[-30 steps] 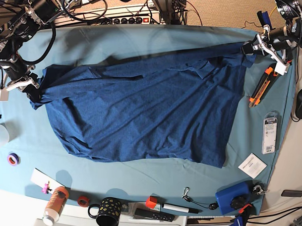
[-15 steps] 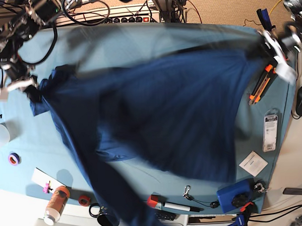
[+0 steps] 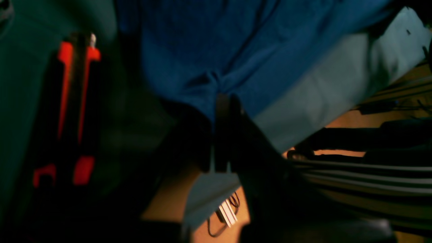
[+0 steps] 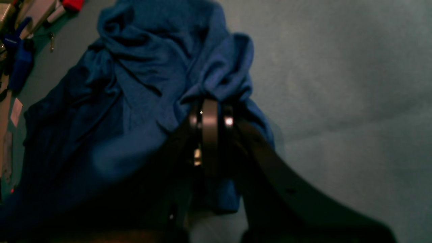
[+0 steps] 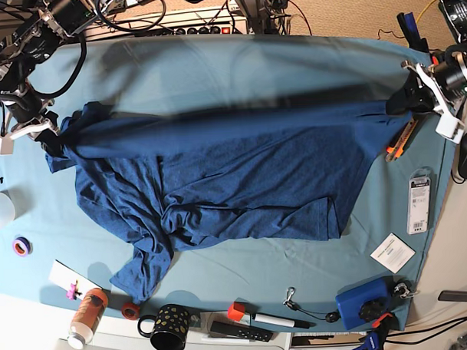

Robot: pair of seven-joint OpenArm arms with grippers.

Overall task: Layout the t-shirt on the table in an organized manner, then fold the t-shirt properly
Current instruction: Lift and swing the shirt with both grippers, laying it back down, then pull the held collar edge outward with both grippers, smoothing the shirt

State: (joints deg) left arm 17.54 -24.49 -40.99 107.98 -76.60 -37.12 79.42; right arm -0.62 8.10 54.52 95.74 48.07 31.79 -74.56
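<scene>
1 t-shirt (image 5: pixel 218 172), stretched between 2 grippers: left gripper (image 5: pixel 406 97), right gripper (image 5: pixel 51 129), one per shirt end. 1 table (image 5: pixel 214 60) under both. Near left gripper: 1 orange knife (image 5: pixel 399 144), 1 blister pack (image 5: pixel 417 205), 1 white card (image 5: pixel 390 254). Near right gripper: 1 tape roll (image 5: pixel 20 246). Front edge, well apart from both: 1 mug (image 5: pixel 168 328), 1 bottle (image 5: pixel 85 318), 1 marker (image 5: pixel 273 321), 1 blue box (image 5: pixel 362 304), 1 remote (image 5: pixel 237 333).
</scene>
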